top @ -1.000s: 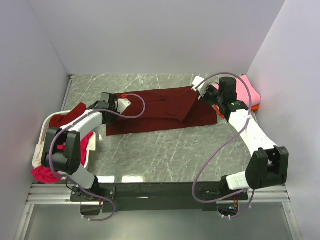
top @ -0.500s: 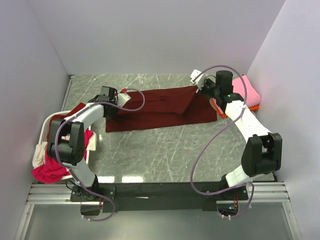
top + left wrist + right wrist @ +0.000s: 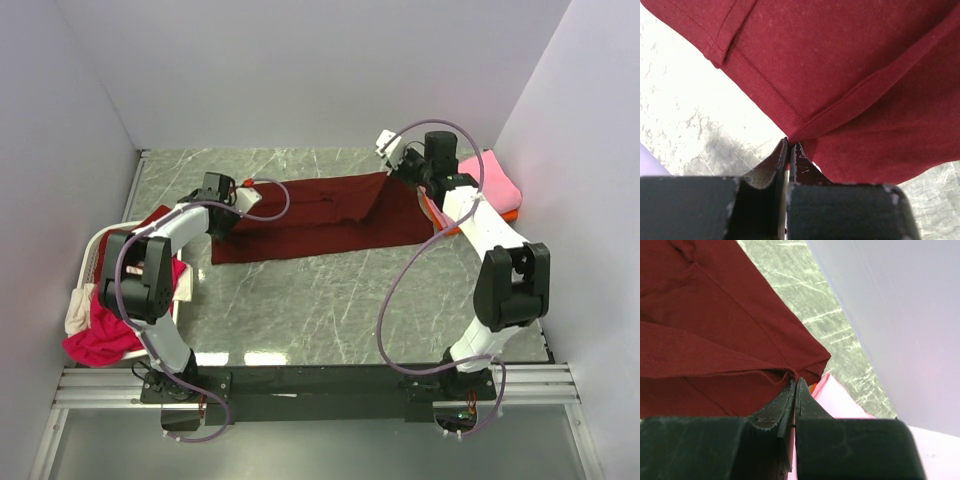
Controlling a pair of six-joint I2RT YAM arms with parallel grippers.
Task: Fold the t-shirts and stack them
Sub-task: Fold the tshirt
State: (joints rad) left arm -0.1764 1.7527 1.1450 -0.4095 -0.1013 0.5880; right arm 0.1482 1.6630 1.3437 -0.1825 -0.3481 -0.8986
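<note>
The dark maroon t-shirt [image 3: 300,225] lies on the marbled bench [image 3: 330,310] as a long folded band. Its long axis runs left to right across the far half of the bench, tilted slightly so the right end sits a little farther from the arm bases than the left. One arm holds each end.

The left tool [image 3: 789,146] is closed, with almost no gap between its fingers. It pinches the shirt's left end where a stitched hem meets a folded edge. In the left wrist view, cloth fans up and away from the pinch and bare bench shows to the left of it.

The right tool [image 3: 794,382] is fully closed on the far right corner of the shirt. From above, a flap at that end looks raised or turned over, and a diagonal crease runs from the corner down toward the near edge. The rest of the shirt lies flat.

Just beyond the right tool, against the right wall, a folded pink t-shirt [image 3: 492,180] lies on top of an orange one [image 3: 508,214] — only a thin orange strip shows. The right end of the maroon shirt reaches close to this pile, but I cannot tell whether it touches.

At the left edge of the bench is a white basket [image 3: 88,262]. A magenta t-shirt [image 3: 95,345] spills over its near rim, a cream one [image 3: 78,308] hangs beside it, and some dark red cloth [image 3: 150,222] shows at its far end.
</note>
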